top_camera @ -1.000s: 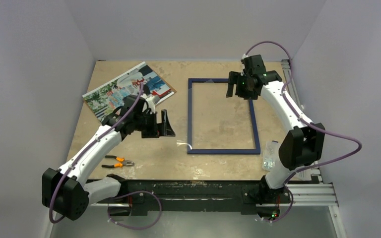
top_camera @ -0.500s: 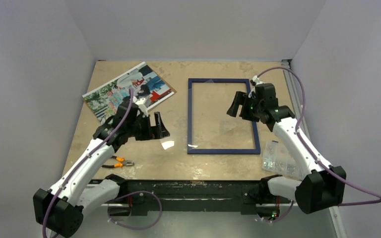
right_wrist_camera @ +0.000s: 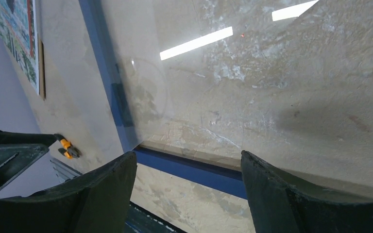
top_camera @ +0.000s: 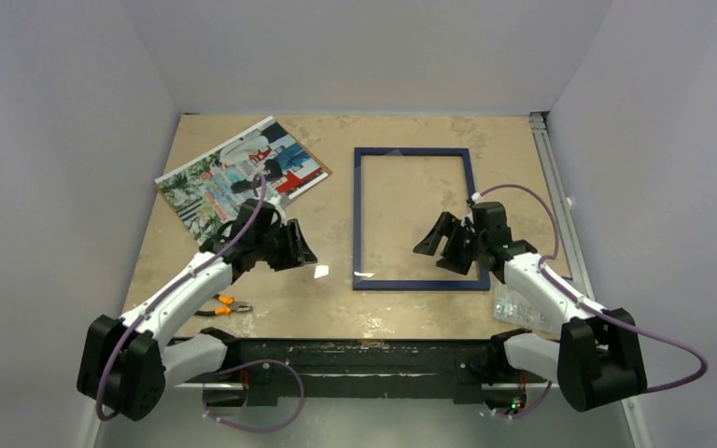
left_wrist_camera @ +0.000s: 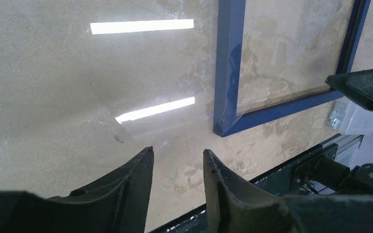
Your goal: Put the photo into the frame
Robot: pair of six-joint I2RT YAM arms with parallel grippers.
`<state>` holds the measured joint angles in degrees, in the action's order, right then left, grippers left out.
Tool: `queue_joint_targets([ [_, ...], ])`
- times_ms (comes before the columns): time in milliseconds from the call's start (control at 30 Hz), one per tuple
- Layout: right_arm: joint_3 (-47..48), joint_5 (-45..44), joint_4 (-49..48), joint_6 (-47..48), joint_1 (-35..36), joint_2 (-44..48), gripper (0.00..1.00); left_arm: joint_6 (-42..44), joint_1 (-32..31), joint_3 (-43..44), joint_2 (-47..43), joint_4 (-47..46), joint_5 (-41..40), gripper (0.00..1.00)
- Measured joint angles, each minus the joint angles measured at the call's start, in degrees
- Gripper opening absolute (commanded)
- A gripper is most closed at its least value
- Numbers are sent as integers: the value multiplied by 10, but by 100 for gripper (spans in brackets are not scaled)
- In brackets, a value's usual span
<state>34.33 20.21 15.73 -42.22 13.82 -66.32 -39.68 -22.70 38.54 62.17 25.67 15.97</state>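
The photo (top_camera: pixel 243 173) lies far left, well apart from the blue-side-up frame (top_camera: pixel 358 215), at whose near corners the narrowly parted left gripper (top_camera: pixel 302 250) and wide-open right gripper (top_camera: pixel 435 250) hover empty, probably to turn it over.

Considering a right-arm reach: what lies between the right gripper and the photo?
In the top view: the left rail of the frame, then bare tabletop.

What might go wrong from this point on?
The frame lies blue face up, so the photo, lying apart at the far left, may have no way in until the frame is turned. The right pincer hangs open low over the clear pane and might scratch it.
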Motion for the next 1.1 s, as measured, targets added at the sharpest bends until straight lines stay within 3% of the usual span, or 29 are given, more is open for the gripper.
queue_joint_targets([
  [100,-25,9,-33,-23,-2,0,77,-6,-1,0,40,-29,6,32],
  [500,-131,40,-220,-126,-7,-40,75,-31,-4,-45,170,-127,12,25],
  [900,-170,63,-453,-202,-5,-130,72,-58,-20,-53,196,-197,35,24],
  [1100,-162,66,-549,-236,24,-201,65,-60,-28,-56,199,-211,35,23],
])
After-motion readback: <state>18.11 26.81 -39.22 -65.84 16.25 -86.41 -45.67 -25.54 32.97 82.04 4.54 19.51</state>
